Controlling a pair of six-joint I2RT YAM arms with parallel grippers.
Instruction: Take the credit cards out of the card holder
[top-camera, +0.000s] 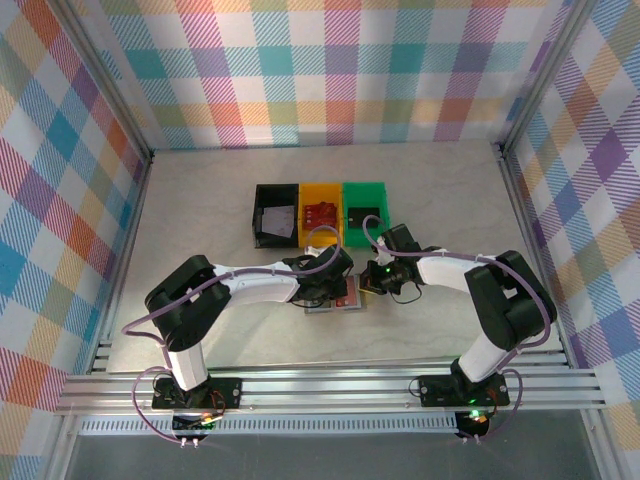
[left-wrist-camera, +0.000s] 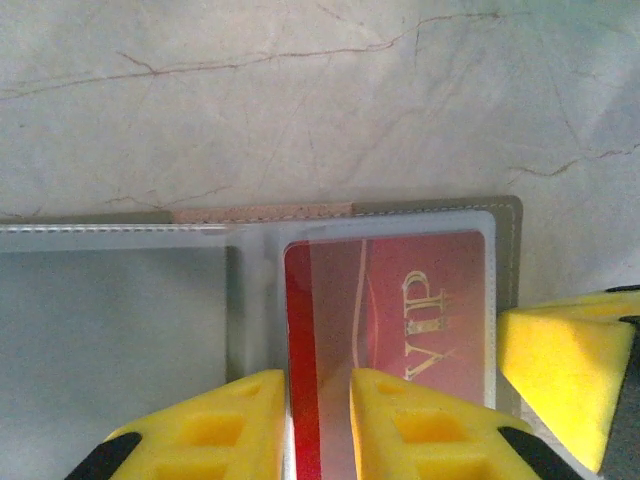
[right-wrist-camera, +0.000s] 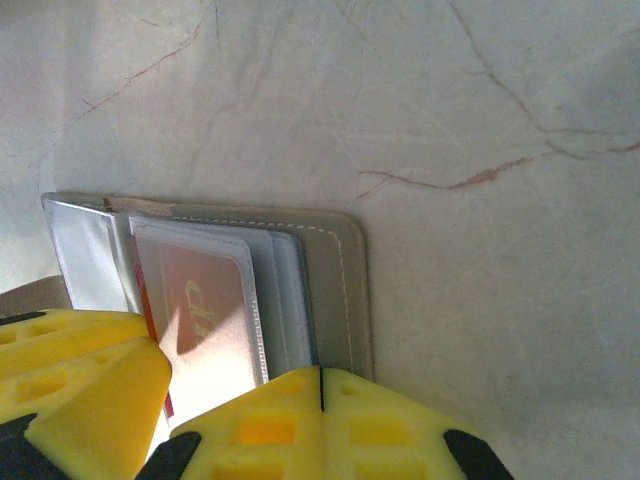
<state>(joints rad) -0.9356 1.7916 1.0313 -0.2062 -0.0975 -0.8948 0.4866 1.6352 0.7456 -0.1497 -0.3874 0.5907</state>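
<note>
Before the bins, my right fingers sit closed at the card holder. Left fingers, slightly parted, straddle the sleeved red card.

Left gripper over the open card holder
Its yellow fingers stand slightly apart, straddling the near left edge of the red card in the clear pocket; table beyond.

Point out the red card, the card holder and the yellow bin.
red card (left-wrist-camera: 340, 300), left wrist view, on its face beside the lettering
card holder (right-wrist-camera: 340, 290), right wrist view, on its stitched grey edge
yellow bin (top-camera: 320, 188), top view, on its far rim
</note>
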